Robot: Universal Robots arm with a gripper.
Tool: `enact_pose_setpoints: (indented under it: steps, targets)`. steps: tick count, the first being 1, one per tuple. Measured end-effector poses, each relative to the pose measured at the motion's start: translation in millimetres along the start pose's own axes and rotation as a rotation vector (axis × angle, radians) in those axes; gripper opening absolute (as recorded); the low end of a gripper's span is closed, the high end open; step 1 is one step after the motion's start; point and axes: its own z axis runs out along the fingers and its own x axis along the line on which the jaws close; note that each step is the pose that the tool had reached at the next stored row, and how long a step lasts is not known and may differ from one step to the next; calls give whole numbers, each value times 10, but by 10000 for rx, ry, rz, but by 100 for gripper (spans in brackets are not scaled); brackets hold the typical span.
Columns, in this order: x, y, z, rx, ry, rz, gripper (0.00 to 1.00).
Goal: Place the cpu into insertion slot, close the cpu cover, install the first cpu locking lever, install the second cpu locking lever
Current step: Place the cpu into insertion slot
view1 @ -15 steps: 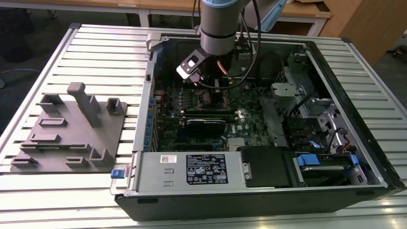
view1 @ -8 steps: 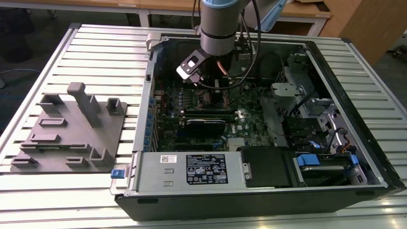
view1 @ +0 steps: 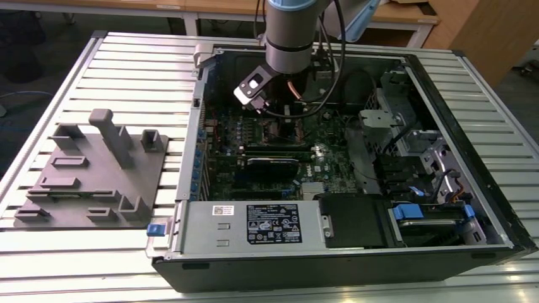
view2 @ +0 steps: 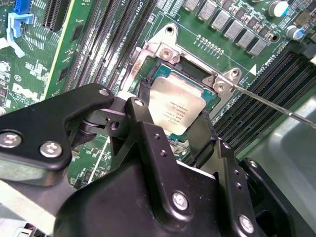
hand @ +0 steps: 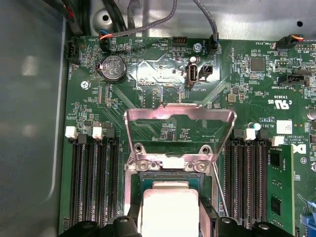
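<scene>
Squarely over the socket [view2: 195,74], the gripper [view2: 174,117] pinches the one cpu [view2: 175,98]: its two black fingers [view2: 148,143] are pressed against opposite edges of the chip. The silvery top shows between them in both wrist views. Whether the chip is seated or just above the socket I cannot tell. One cpu cover [hand: 143,114] stands tilted up at the hinge, just beyond the socket. One thin locking lever [view2: 266,101] slants away from the socket's corner. On the green motherboard [hand: 148,64] around it sits one coin cell [hand: 112,68]. In the exterior view, the single arm [view1: 291,35] reaches down into one open computer case [view1: 337,265]. The case lies on a slatted metal table [view1: 126,63]. One grey fixture plate [view1: 93,183] rests beside the case, on the exterior view's left. Wooden furniture [view1: 488,31] stands behind the table.
</scene>
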Motion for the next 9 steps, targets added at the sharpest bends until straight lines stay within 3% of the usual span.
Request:
enact_pose_setpoints:
  steps: [9]
  targets:
    - [0,1,-22,1,-9,232,54]
